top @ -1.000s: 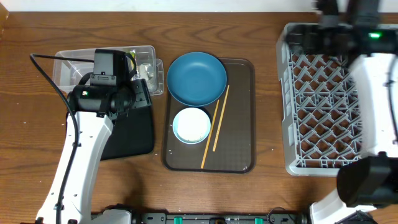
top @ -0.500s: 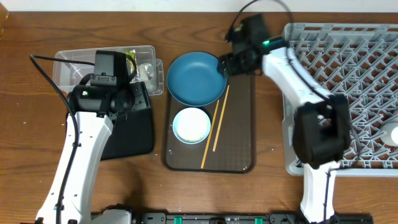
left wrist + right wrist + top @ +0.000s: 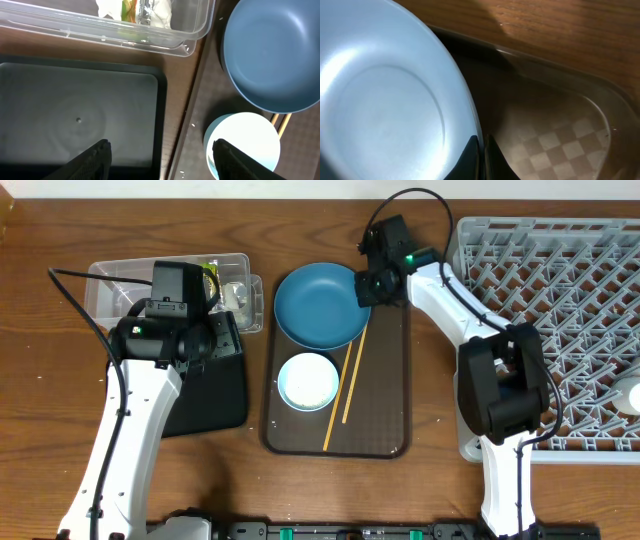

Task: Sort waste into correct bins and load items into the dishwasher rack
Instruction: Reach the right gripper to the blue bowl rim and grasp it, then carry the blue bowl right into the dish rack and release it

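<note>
The grey dishwasher rack (image 3: 560, 330) fills the right side of the table, with the dark brown serving tray (image 3: 385, 400) just left of it. The large blue bowl (image 3: 315, 305) sits on the tray's far end, and the right gripper (image 3: 368, 283) has its fingers pressed together on the bowl's thin right rim. Because the hold is at one edge only, the bowl may swing or slip free when lifted, and a low carry could strike the rack's near wall. In the wrist view the rim runs down between the fingertips, one on the bowl's inner side and one outside. The left gripper (image 3: 162, 160) hangs spread and empty over the shallow black tray (image 3: 75, 120), beside the clear tub (image 3: 110, 285). A dragged rim could scatter the smaller white-and-light-blue bowl (image 3: 308, 380) and the chopsticks (image 3: 352, 375).
</note>
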Robot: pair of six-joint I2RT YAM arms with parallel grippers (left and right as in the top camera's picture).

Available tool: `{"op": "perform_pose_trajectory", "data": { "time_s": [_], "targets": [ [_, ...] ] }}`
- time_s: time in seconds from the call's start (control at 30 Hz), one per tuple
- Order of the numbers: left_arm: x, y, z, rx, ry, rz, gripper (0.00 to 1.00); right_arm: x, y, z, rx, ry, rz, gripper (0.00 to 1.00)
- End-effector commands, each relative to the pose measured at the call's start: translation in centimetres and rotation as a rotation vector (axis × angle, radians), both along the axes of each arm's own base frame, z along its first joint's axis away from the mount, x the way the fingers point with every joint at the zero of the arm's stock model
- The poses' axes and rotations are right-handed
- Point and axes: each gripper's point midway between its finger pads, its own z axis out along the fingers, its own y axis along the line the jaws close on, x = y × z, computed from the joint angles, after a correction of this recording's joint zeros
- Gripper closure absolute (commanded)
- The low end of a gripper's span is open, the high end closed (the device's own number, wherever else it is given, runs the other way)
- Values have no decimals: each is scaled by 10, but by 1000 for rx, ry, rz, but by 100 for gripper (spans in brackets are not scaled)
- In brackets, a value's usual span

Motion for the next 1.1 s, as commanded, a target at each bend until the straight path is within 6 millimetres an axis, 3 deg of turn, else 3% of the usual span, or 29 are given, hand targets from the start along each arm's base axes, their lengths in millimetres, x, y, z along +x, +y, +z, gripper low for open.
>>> {"op": "perform_pose_trajectory", "data": {
  "time_s": [0.0, 0.13, 0.37, 0.5, 0.57, 0.73, 0.8, 1.07],
  "targets": [
    [0, 3, -1, 9, 5, 14, 32, 20, -12, 36, 15, -80, -50, 99],
    [0, 3, -1, 9, 5, 14, 32, 30, -26, 77, 36, -164, -70, 99],
    [0, 3, -1, 9, 5, 14, 32, 31, -86, 188, 12, -389, -83, 99],
    [0, 3, -1, 9, 4, 14, 32, 26, -155, 241, -175, -521, -206, 99],
    [0, 3, -1, 9, 4, 14, 32, 21, -202, 265, -357, -580, -309, 99],
    [0, 3, -1, 9, 4, 14, 32, -12, -322, 318, -871, -620, -675, 99],
    [0, 3, -1, 9, 4, 14, 32, -26, -356, 334, -1004, -621, -821, 99],
    [0, 3, -1, 8, 5, 14, 32, -38, -437, 346, -1151, -593, -959, 99]
  ]
}}
